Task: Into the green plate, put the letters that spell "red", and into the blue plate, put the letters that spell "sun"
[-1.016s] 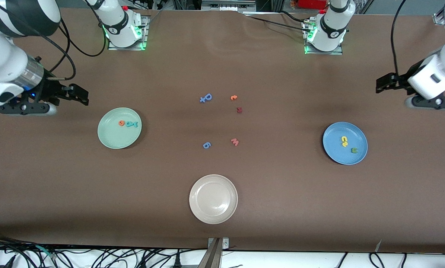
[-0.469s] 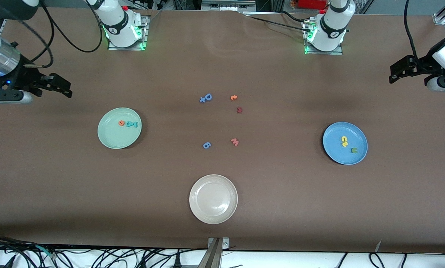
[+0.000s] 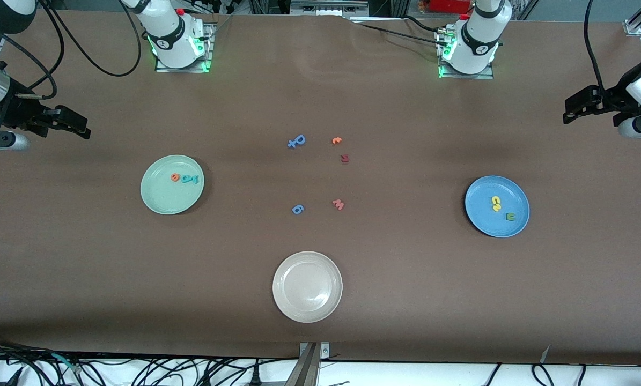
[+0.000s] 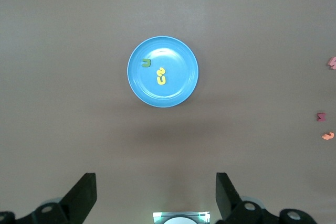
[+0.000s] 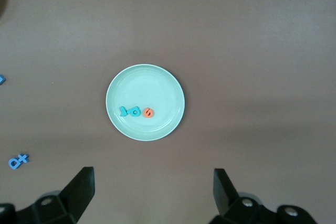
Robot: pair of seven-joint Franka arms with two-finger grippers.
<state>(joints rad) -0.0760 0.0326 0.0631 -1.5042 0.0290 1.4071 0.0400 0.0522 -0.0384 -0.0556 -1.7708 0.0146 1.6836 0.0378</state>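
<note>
The letters that spell "red" (image 3: 184, 178) are lying together in the green plate (image 3: 162, 201), center-left of the front frame: orange "e" touching the teal pair. In the right wrist view they are sitting slightly below that plate's middle (image 5: 135, 112). The letters that spell "sun" (image 3: 501, 207) are resting in the blue plate (image 3: 486, 222), center-right of the front frame; the two yellow ones are touching, the green one lying just beside them. The left hand (image 3: 572, 108) is hanging at the upper right edge over bare table (image 3: 406, 279), fingers spread wide, holding nothing. The right hand (image 3: 76, 124) is hanging at the upper left edge, fingers also spread, empty. Mid-frame, spare letters are lying loose: blue pair (image 3: 296, 141), orange letter (image 3: 337, 140), dark red letter (image 3: 344, 158), pink "w" (image 3: 338, 204), blue letter (image 3: 297, 209). A cream-white plate (image 3: 285, 308) is sitting lower center.
</note>
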